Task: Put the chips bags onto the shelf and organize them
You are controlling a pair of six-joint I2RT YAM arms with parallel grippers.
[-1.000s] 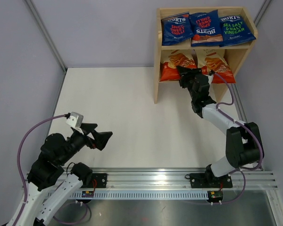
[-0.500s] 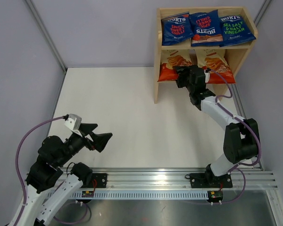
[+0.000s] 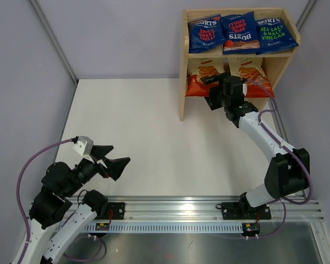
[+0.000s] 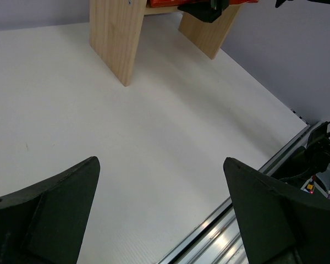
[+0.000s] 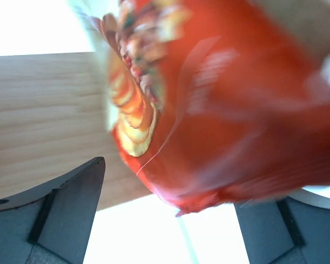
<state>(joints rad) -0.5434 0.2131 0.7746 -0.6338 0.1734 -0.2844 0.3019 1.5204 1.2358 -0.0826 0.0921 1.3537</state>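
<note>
The wooden shelf (image 3: 182, 96) stands at the back right of the table. Three dark blue chips bags (image 3: 240, 32) lie side by side on its top tier. Two red-orange chips bags sit on the lower tier, one on the left (image 3: 199, 74) and one on the right (image 3: 254, 71). My right gripper (image 3: 212, 91) is open at the front of the lower tier. In the right wrist view the left red-orange bag (image 5: 231, 110) fills the frame, blurred, its bottom edge between my right gripper's (image 5: 170, 184) spread fingers, ungripped. My left gripper (image 3: 116, 155) hangs open and empty over the near left of the table.
The shelf's side panels (image 4: 116, 38) reach down to the white table (image 3: 137, 121). Grey walls close in on the left, back and right. An aluminium rail (image 3: 209, 212) with the arm bases runs along the near edge.
My right gripper has opened, letting go of the left red-orange bag on the lower tier. The right arm has stayed at the shelf. The left arm has barely moved.
</note>
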